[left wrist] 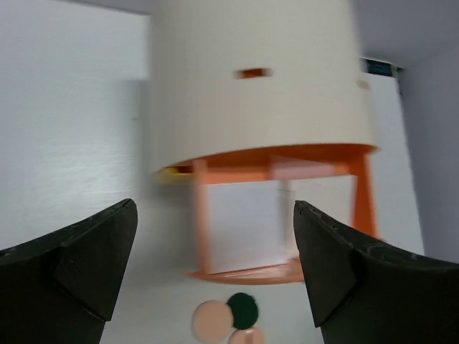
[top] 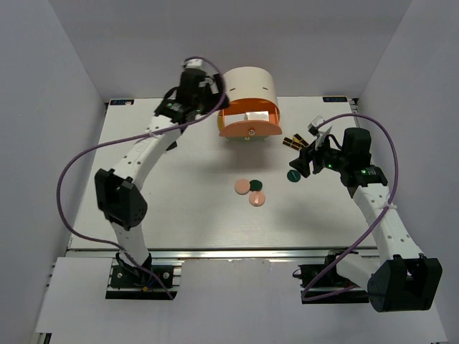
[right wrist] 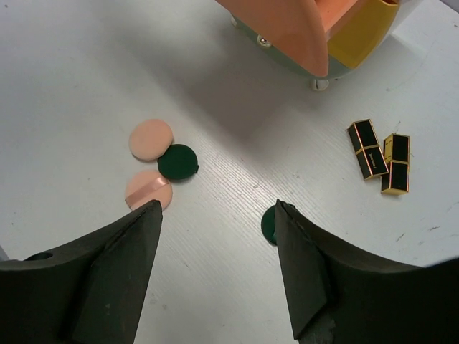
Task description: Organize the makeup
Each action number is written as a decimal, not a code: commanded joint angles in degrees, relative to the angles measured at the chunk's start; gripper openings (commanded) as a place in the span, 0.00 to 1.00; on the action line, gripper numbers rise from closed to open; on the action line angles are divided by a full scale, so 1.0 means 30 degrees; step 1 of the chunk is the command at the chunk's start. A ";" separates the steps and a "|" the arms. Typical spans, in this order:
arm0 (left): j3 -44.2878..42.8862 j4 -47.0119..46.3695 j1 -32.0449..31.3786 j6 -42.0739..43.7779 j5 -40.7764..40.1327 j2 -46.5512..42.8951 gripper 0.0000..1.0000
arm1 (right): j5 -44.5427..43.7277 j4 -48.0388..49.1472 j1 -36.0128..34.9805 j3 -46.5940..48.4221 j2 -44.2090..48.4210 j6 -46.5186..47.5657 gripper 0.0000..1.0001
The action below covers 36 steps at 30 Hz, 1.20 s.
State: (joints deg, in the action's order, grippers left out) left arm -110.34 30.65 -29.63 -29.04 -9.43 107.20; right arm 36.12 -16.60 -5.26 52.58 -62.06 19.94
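Left side: the left gripper (left wrist: 215, 251) is raised at the back of the table (top: 165, 208), just beside the cream cabinet (top: 251, 84). Its jaws are spread fully with nothing between them — released, holding no item. The cabinet's orange drawer (top: 247, 127) stands pulled out toward the arms, and white square pieces (top: 255, 116), judged to be compacts, lie inside it; that portion of the sorting appears done. A yellow drawer (right wrist: 362, 32) shows at the cabinet's side; its contents cannot be seen. Centre: a cluster of three discs (right wrist: 175, 162) — two pink, one dark green, touching or nearly so — lies loose on the bare table in front of the orange drawer, well apart from either arm. Right of centre: a lone dark green disc (right wrist: 268, 223) lies flat on the table, partly hidden behind one finger of the right gripper (right wrist: 219, 215). That gripper hovers over it with jaws parted and only table surface between them; it grasps nothing. Beyond it, two black-and-gold lipstick tubes (right wrist: 367, 149) lie side by side near the cabinet's foot, outside it. Assessment: the task is part-way. Four discs and both tubes remain to be stowed, and no pink or black compacts are visible in any view.
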 commanded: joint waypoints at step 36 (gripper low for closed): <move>0.0395 0.3610 0.7649 -0.0165 -0.2481 0.7332 0.98 | -0.0496 0.0407 0.0053 -0.0241 -0.0699 0.0500 0.75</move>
State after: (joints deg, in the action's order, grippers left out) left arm -107.24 41.04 -7.16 -30.15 -14.66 129.01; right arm 34.76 -16.51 -5.26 50.65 -63.81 20.40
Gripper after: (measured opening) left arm 0.983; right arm 0.749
